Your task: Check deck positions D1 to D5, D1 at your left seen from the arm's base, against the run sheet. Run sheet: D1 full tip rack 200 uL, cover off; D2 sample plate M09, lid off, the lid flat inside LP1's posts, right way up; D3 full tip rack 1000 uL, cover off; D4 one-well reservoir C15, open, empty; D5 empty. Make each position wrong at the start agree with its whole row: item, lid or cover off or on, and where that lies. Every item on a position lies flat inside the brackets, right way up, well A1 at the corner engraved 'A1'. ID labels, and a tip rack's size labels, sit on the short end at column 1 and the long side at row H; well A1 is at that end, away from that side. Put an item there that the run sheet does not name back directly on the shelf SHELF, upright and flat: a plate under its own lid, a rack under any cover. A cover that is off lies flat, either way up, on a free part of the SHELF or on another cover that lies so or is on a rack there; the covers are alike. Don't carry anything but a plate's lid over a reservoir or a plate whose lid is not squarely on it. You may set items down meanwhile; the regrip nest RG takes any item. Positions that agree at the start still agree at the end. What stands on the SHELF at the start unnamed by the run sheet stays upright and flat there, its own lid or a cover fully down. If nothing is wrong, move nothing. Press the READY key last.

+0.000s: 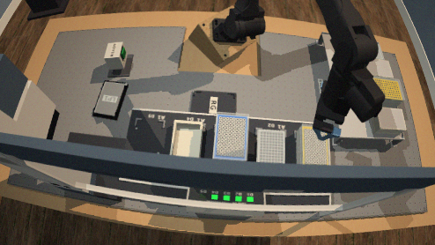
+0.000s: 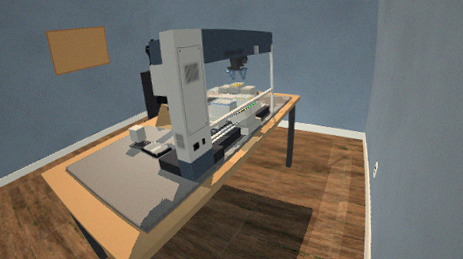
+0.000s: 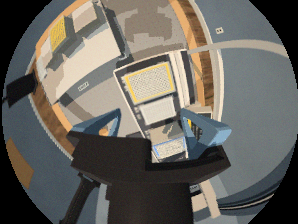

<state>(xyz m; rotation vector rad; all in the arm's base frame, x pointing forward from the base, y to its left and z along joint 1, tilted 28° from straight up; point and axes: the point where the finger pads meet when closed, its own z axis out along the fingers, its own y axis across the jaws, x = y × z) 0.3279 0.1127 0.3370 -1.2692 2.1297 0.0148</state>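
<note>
Tool (image 1: pixel 326 131) spread wide, nothing between the blue fingers; it hangs over the corner of the yellow-framed tip rack (image 1: pixel 315 147) nearest the shelf (image 1: pixel 393 133). That rack is in the deck row's end slot by the shelf, cover off. Next along: white sample plate (image 1: pixel 270 145), lid off, then blue-framed tip rack (image 1: pixel 231 137), then cream one-well reservoir (image 1: pixel 188 139), open. Last bracketed slot (image 1: pixel 150 123) shows only deck. LP1 lid park (image 1: pixel 108 99) sits apart on the grey counter (image 1: pixel 66 53), near the READY key (image 1: pixel 115 51). RG nest (image 1: pixel 214 102) behind the row. Another yellow rack (image 1: pixel 389 89) on the shelf. Four green lamps (image 1: pixel 232 197) lit on the front rail.
</note>
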